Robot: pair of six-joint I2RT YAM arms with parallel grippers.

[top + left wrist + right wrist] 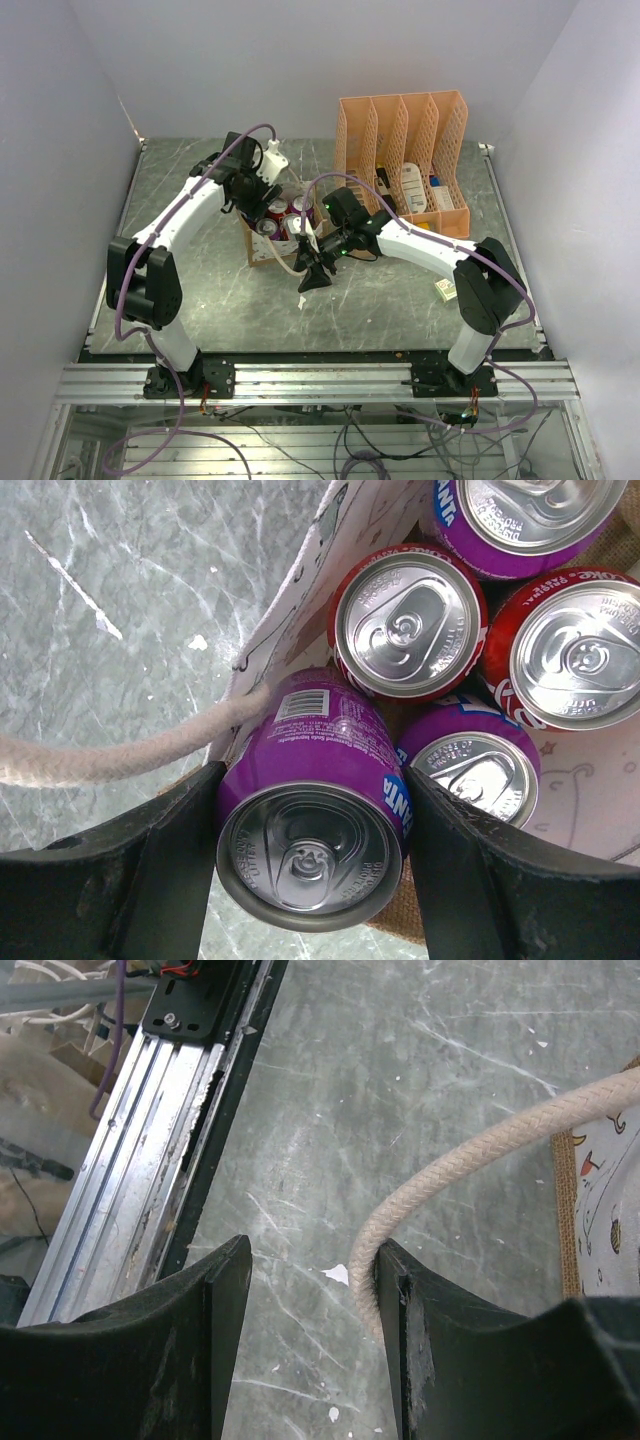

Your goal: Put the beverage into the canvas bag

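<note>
Clamping the left gripper (315, 880) on a purple beverage can (310, 810), both fingers pressed to its sides, pull-tab end facing the wrist. Holding it tilted just inside the canvas bag (300, 590), against the off-white wall. Ahead of the fingertips: four upright cans (408, 620) packed together, two red, two purple. At the right gripper (310, 1260): fingers parted, well above the table (400, 1080), with a cream rope handle (450, 1170) lying against one finger's inner face, unpinched.

Robotics lab test cell: plain white panels (300, 50) enclose a grey table (200, 310); left arm (190, 215) and right arm (430, 250) bolted to an aluminium rail (320, 382), loose cables (300, 440) beneath.
</note>
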